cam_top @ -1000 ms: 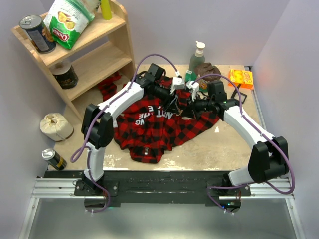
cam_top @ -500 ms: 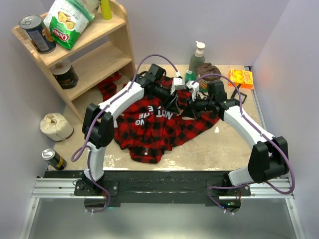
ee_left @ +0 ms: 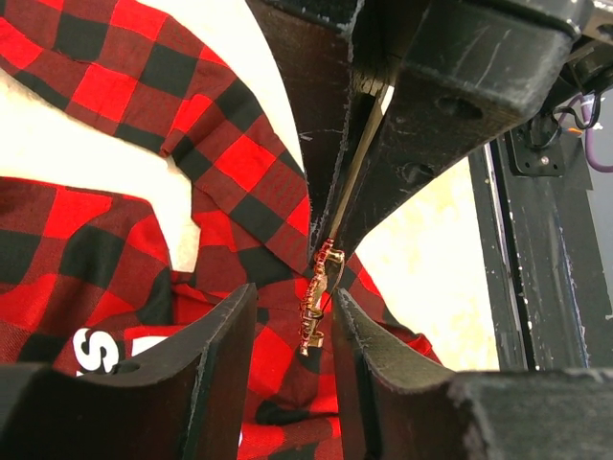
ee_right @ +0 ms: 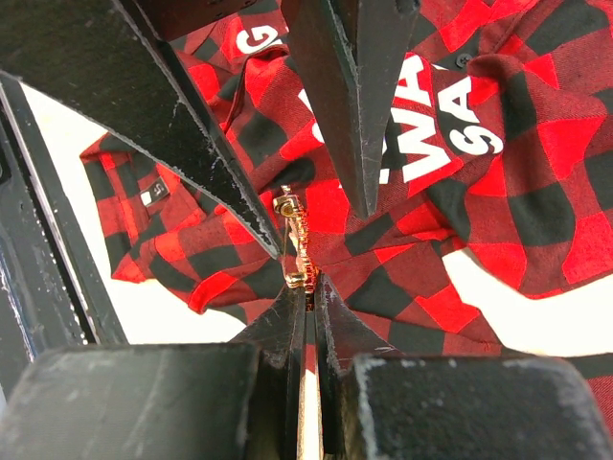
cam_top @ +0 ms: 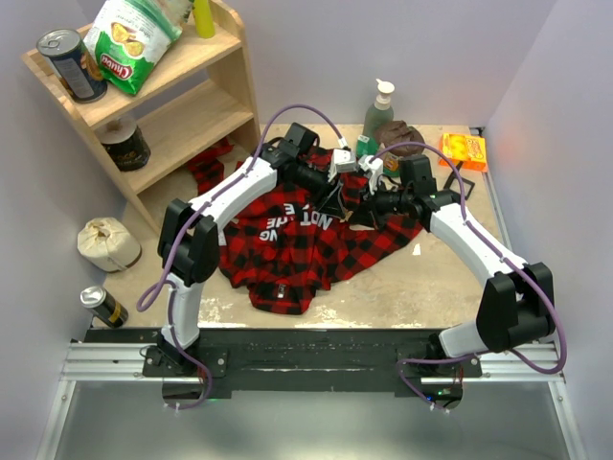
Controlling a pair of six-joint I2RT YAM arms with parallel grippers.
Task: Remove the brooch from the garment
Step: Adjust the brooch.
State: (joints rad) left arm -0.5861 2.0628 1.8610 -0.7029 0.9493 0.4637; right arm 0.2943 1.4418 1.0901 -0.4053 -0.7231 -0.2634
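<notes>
Red-and-black plaid garment sprawls over the middle of the counter, reaching toward its far edge. The small pale gold brooch is off the garment, held in the air above it. The right fingers are pinched almost together on the brooch's end. The left fingers stand narrowly apart, one on either side of it.

Tiny gold brooch is held in the right fingertips above the crumpled red-and-black plaid garment
</notes>
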